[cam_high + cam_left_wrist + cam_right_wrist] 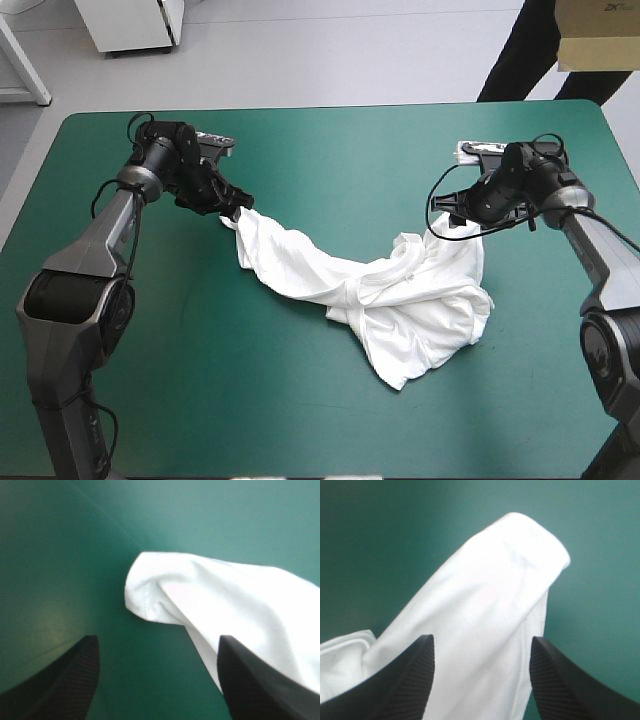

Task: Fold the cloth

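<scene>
Lab: teal-green work table, white cabinet, grey floor.

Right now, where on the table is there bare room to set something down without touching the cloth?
Bare teal-green cover lies between the far edge and the T-shirt, flanked by the left hand and right hand, and in a wide band along the near edge. The middle is crowded: the T-shirt sprawls from one hand to the other.

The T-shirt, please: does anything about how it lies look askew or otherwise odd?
Yes. The T-shirt is not flat: it lies crumpled in a sagging band from the left tool to the right tool, most of it bunched nearer the right tool. Both tools are open, with a cloth end on the table below their fingers.
</scene>
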Controlling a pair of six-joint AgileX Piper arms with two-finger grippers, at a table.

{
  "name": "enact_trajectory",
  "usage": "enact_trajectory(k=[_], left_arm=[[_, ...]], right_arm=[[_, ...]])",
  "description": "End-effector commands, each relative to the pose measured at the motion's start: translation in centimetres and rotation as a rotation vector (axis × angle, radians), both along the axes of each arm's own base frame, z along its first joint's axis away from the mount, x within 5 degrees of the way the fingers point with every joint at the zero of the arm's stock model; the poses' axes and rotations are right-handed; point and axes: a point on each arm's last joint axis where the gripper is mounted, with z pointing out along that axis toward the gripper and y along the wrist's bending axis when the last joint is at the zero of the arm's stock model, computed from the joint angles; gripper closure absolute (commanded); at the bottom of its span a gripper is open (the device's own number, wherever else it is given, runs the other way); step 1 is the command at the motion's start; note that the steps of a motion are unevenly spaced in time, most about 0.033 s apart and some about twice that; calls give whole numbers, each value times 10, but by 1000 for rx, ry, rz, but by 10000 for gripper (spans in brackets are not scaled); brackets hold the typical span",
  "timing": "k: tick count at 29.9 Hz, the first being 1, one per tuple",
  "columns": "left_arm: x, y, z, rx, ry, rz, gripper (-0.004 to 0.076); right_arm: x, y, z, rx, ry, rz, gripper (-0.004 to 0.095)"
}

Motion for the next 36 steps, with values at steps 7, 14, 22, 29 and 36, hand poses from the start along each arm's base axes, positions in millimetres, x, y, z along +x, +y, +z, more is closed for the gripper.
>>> enact_trajectory(k=[7, 14, 22, 29, 36], left_arm=[[-19, 2, 90, -39, -187, -2, 238], [-23, 4, 97, -32, -207, -1, 246], [-3, 3, 70, -1, -191, 0, 247], [14, -1, 32, 2, -113, 1, 318], [24, -3, 11, 6, -90, 2, 391]], right_arm=[[-46, -14, 87, -53, -199, 2, 398], [-58, -15, 102, -39, -234, -6, 398], [-59, -15, 101, -35, -212, -4, 398], [-59, -15, 101, -35, -210, -4, 398], [-59, -15, 101, -34, -219, -5, 399]])
